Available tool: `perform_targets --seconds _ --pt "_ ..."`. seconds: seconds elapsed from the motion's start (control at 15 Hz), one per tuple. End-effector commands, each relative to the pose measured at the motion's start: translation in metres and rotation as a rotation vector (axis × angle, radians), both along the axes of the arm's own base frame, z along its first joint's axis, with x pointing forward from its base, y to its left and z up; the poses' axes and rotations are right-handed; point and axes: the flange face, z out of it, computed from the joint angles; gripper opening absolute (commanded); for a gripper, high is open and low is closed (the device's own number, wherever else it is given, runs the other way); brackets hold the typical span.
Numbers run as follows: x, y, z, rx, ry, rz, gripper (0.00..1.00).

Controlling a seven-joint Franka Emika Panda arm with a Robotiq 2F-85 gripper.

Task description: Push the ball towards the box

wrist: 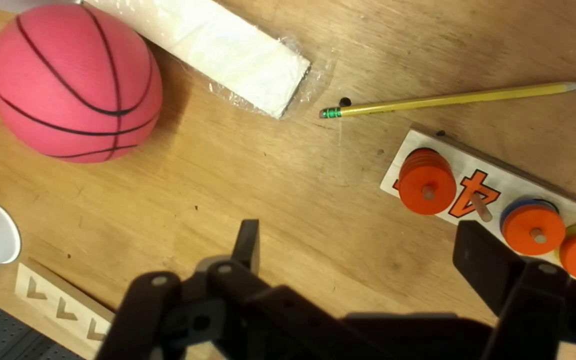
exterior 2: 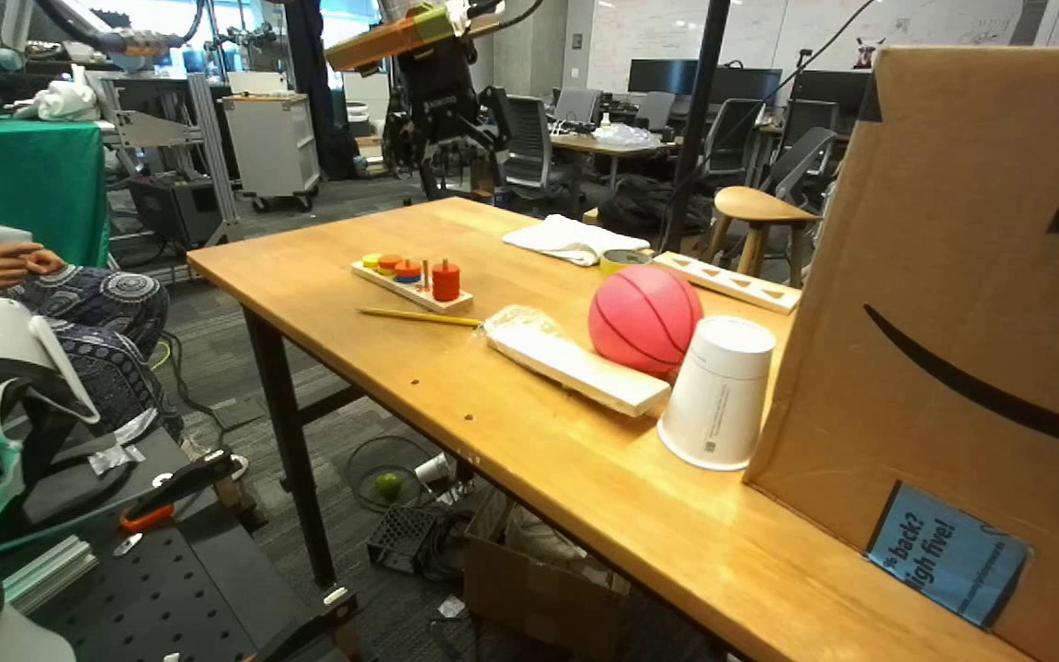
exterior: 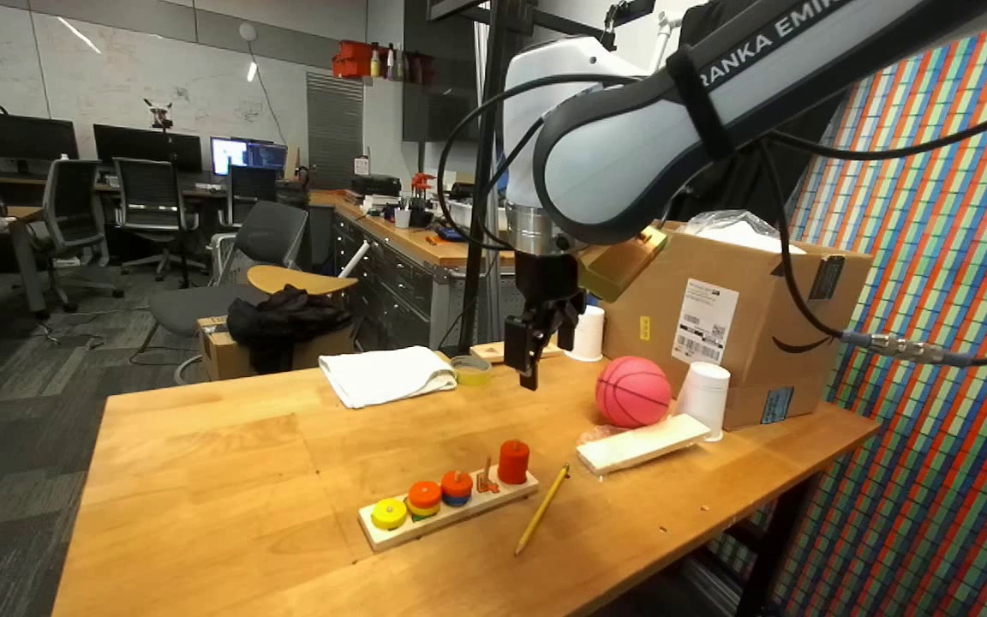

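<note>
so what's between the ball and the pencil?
One end of a plastic-wrapped pale block lies between the pink ball and yellow pencil, in the wrist view.

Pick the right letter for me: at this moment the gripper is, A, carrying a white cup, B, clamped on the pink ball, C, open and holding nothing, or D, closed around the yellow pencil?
C, since in the wrist view the fingers of the gripper stand wide apart with nothing gripped between them, and the pink ball rests on the table away from them.
</note>
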Motion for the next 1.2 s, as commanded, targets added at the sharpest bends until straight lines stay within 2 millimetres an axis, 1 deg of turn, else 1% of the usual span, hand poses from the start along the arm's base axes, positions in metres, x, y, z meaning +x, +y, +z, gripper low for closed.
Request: perform_targets --seconds 0.0,0.27,0.4,0.53,0.87,1.0,1.13 --pt "0.011 -0.022 -0.013 -0.026 0.033 -0.017 1.0" --pt "0.019 -0.058 -0.046 -0.021 0.118 -0.086 1.0" --pt "0.02 -0.071 -0.057 0.0 0.158 -0.095 1.0" --pt "0.019 -0.07 -0.061 0.044 0.175 -0.07 1.0" --pt "0.019 -0.041 -0.047 0.129 0.174 0.012 1.0" --pt "0.019 -0.031 -0.041 0.145 0.174 0.039 1.0" --pt "0.019 -0.025 -0.039 0.16 0.174 0.057 1.0"
